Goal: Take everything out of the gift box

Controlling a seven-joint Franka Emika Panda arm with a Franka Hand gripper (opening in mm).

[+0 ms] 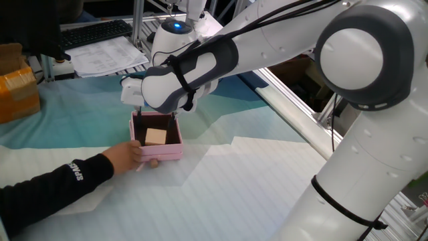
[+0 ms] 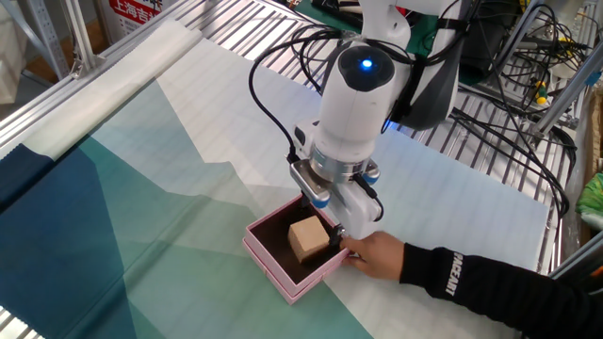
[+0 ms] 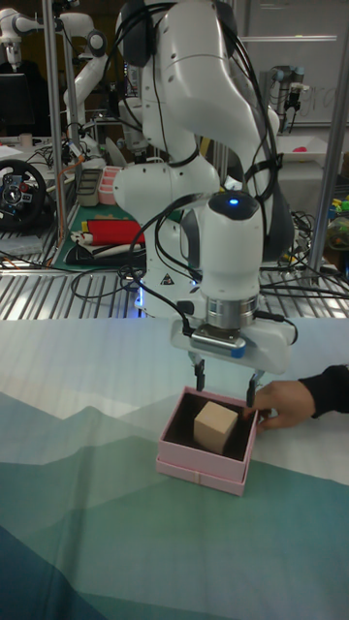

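The gripper (image 3: 224,379) hangs wide open astride the cube (image 3: 216,423) — a hand (image 2: 375,254) apparently steadies the gift box (image 3: 176,460) for pickup.

The place was a robotics lab. Behind the gripper (image 3: 225,378) stood aluminium-frame benches (image 2: 283,38) strung with black cables (image 2: 509,56), and further robot arms (image 3: 82,58) rose beyond them. Off to one side of the jaws lay a keyboard (image 1: 93,32), a stack of printed papers (image 1: 107,57) and a taped carton (image 1: 17,84).
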